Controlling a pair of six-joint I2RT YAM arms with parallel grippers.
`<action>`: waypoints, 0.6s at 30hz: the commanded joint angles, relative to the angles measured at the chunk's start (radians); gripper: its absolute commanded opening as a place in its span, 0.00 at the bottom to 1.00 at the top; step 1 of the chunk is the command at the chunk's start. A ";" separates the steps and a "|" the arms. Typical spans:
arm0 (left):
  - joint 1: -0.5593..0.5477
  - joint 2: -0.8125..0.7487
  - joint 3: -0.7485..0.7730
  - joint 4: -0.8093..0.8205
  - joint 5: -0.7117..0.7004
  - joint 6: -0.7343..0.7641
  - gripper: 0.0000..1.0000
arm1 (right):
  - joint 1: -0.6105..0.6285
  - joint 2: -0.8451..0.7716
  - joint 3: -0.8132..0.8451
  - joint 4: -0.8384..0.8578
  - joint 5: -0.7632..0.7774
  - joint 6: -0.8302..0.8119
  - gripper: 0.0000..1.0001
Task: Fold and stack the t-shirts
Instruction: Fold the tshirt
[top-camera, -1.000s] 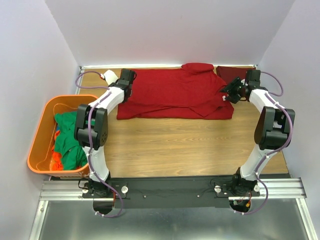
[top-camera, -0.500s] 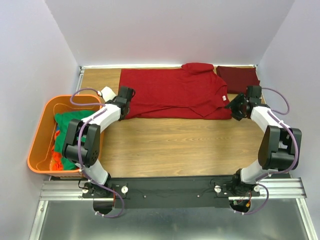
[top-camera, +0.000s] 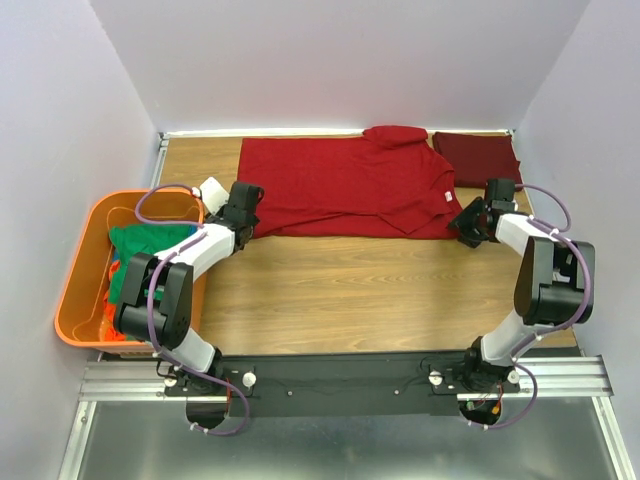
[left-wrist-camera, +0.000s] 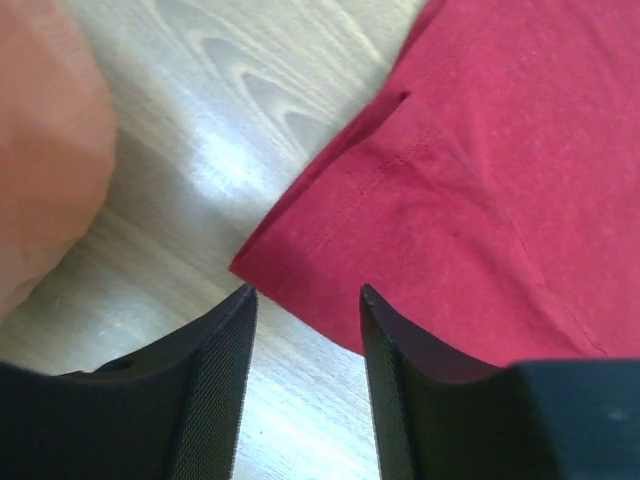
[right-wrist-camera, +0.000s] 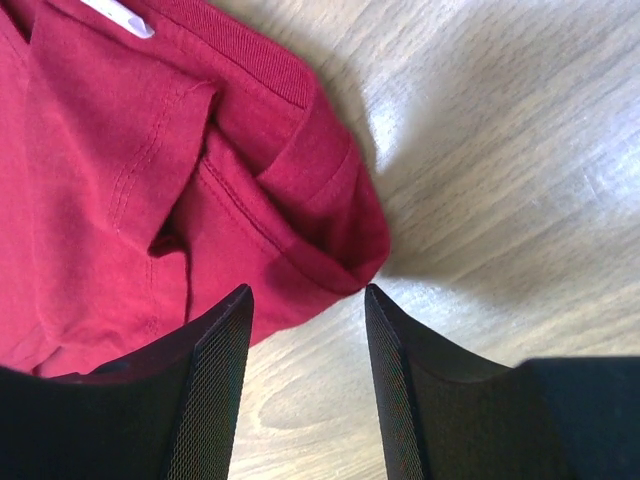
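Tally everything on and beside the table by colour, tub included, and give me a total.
Bright red cloth t-shirt, spread flat: 1
Dark maroon cloth t-shirt, folded at the far right: 1
Green cloth t-shirt, in the tub: 1
Orange plastic tub: 1
Total: 4. The other cloth bunched in the tub cannot be counted.

Pale lilac walls (top-camera: 330, 60) enclose a light wood-grain table (top-camera: 350, 290), softly lit.
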 joint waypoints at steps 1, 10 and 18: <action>0.012 -0.028 -0.027 0.075 0.031 0.045 0.56 | 0.002 0.023 -0.005 0.054 0.012 0.012 0.54; 0.031 -0.008 -0.059 0.146 0.089 0.072 0.57 | -0.012 0.003 0.014 0.049 0.124 -0.006 0.10; 0.029 0.027 -0.089 0.183 0.135 0.071 0.56 | -0.022 -0.035 0.018 0.028 0.168 -0.037 0.08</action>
